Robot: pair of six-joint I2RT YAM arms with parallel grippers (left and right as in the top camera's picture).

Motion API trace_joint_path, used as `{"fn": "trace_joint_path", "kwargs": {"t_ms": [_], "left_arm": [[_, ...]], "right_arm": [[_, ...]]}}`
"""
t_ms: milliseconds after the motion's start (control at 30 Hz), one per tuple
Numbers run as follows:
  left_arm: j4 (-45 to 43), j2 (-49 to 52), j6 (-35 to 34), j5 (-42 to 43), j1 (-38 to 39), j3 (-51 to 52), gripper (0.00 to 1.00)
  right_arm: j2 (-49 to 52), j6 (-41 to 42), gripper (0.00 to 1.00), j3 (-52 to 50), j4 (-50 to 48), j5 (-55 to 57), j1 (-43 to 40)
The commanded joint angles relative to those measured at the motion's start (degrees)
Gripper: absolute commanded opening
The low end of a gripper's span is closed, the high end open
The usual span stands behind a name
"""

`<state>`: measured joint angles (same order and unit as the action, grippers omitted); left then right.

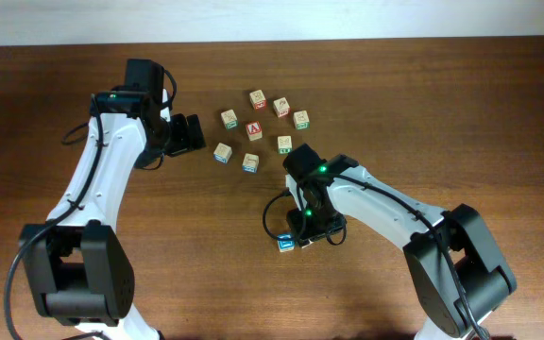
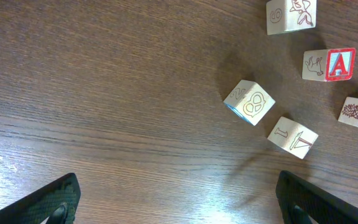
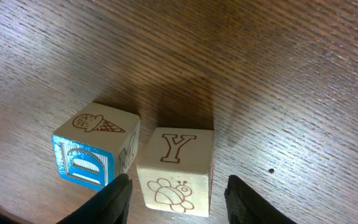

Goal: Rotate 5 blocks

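Note:
In the right wrist view a light-wood block (image 3: 176, 168) with a bee on top and a "Y" on one side sits on the table between my right gripper's (image 3: 179, 199) fingers. The jaws are open, with a gap on each side. Just left of it, almost touching, stands a block with a blue-printed face (image 3: 95, 149) and an ice-cream drawing; overhead it shows as the blue block (image 1: 286, 244) beside my right gripper (image 1: 305, 231). My left gripper (image 2: 179, 205) is wide open over bare wood, with the pretzel block (image 2: 249, 102) and another block (image 2: 293, 137) beyond it.
Several more blocks lie in a loose cluster (image 1: 258, 98) at the table's far middle, among them the red "A" cube (image 1: 255, 130). My left gripper (image 1: 189, 134) hovers just left of that cluster. The right arm reaches in from the lower right.

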<state>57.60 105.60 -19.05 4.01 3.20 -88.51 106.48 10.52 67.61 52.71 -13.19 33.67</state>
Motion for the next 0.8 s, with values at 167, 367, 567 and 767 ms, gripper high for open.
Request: {"fn": "trace_joint_path", "kwargs": {"t_ms": [167, 367, 567, 767], "left_arm": [[0.09, 0.2, 0.9, -0.42, 0.04, -1.01, 0.99], [0.09, 0.2, 0.9, -0.42, 0.04, -1.01, 0.99], [0.09, 0.2, 0.9, -0.42, 0.04, -1.01, 0.99], [0.09, 0.2, 0.9, -0.42, 0.04, -1.01, 0.99]], "right_arm": [[0.72, 0.02, 0.58, 17.49, 4.13, 1.66, -2.78], [2.93, 3.45, 0.61, 28.11, -4.92, 9.33, -4.61], [16.15, 3.69, 0.61, 36.81, -7.91, 12.35, -5.49], [24.55, 3.67, 0.61, 41.29, -8.0, 11.91, -7.21]]}}
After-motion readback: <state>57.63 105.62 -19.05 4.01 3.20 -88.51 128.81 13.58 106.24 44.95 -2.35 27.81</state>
